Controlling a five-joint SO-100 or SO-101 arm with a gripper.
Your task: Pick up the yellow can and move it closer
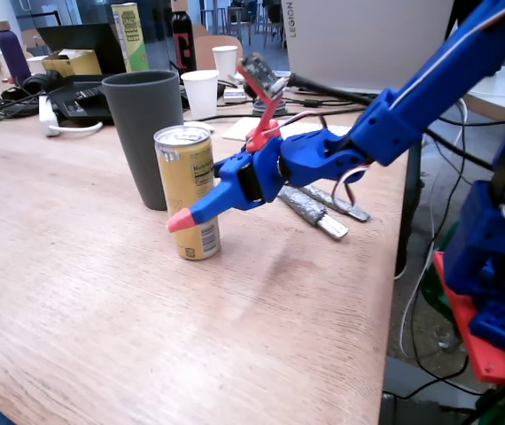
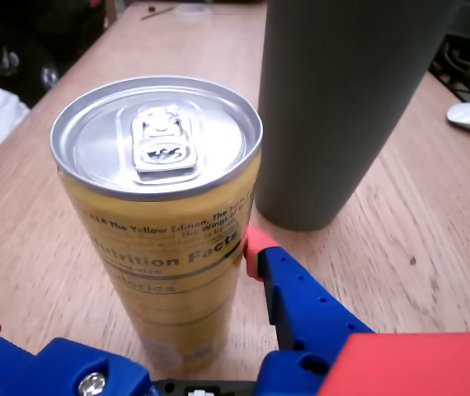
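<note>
Fixed view, can: the yellow can (image 1: 188, 190) stands upright on the wooden table (image 1: 102, 301), left of frame centre, just in front of the grey cup (image 1: 143, 133).
Fixed view, arm: the gripper (image 1: 184, 221) reaches in from the right, its pink tip crossing the can's lower half.
Wrist view, can: the yellow can (image 2: 165, 223) fills the centre, silver top up, between the two fingers.
Wrist view, cup: the grey cup (image 2: 342, 107) rises at upper right, close beside the can; whether they touch I cannot tell.
Wrist view, grip: the gripper (image 2: 115, 276) is spread, one pink tip just beside the can wall, the other at the lower-left edge, apart.
Handling: likely stiff but dentable, smooth and slippery; weight unknown, since the tab looks unopened. Best clamped at mid-body.
</note>
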